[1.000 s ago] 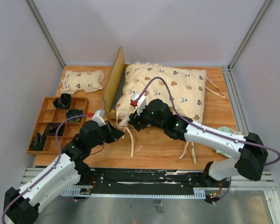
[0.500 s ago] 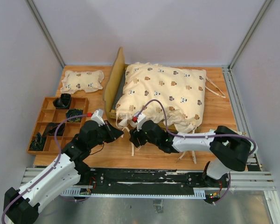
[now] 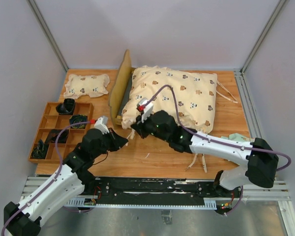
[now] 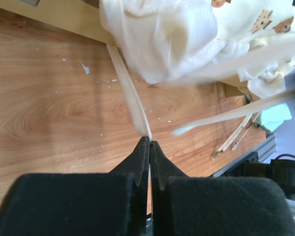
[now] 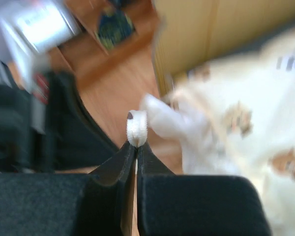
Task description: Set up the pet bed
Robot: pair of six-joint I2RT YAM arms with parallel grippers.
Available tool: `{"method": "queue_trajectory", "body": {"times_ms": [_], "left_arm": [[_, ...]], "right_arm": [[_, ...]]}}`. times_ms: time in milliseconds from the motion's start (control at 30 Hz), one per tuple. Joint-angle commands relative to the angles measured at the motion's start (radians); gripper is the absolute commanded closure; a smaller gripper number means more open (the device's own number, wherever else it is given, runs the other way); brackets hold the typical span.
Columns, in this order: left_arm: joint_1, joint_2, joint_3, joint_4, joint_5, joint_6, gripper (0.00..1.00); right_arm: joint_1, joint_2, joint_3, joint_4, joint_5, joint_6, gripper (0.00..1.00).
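The pet bed shows as a light-wood headboard (image 3: pixel 119 87) and a side rail (image 4: pixel 64 17), its base buried under the cream bear-print quilt (image 3: pixel 179 98). My left gripper (image 3: pixel 125 142) sits just off the bed's near-left corner. Its jaws (image 4: pixel 149 143) are shut on a cream tie strap (image 4: pixel 132 101) that runs up to the quilt corner (image 4: pixel 167 39). Right beside it, my right gripper (image 3: pixel 134 132) is shut on a folded loop of white strap (image 5: pixel 136 127), with the quilt (image 5: pixel 246 113) and wood panel (image 5: pixel 206 34) blurred behind.
A small bear-print pillow (image 3: pixel 86 84) lies at the back left. The wooden compartment tray (image 3: pixel 59 130) with dark items stands left of my left arm. Loose ties (image 3: pixel 196 160) trail off the quilt's front, and a teal cloth (image 3: pixel 238 137) lies at the right.
My right gripper dipped toward the front straps, shut on one, and has risen back to the quilt's near-left corner with it. The left gripper stayed shut, hardly moving.
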Motion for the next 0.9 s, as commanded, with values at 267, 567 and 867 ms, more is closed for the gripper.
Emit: {"method": "queue_trajectory", "body": {"times_ms": [267, 567, 867], "left_arm": [[-0.002, -0.055, -0.066, 0.133, 0.165, 0.045, 1.00], [-0.002, -0.070, -0.024, 0.136, 0.120, -0.010, 1.00], [-0.001, -0.022, 0.089, 0.066, -0.081, 0.032, 1.00]], "right_arm": [[0.002, 0.263, 0.437, -0.075, -0.099, -0.010, 0.99], [0.004, 0.231, 0.362, -0.188, -0.032, -0.078, 0.50], [-0.061, -0.035, 0.137, -0.174, -0.065, -0.278, 0.41]]}}
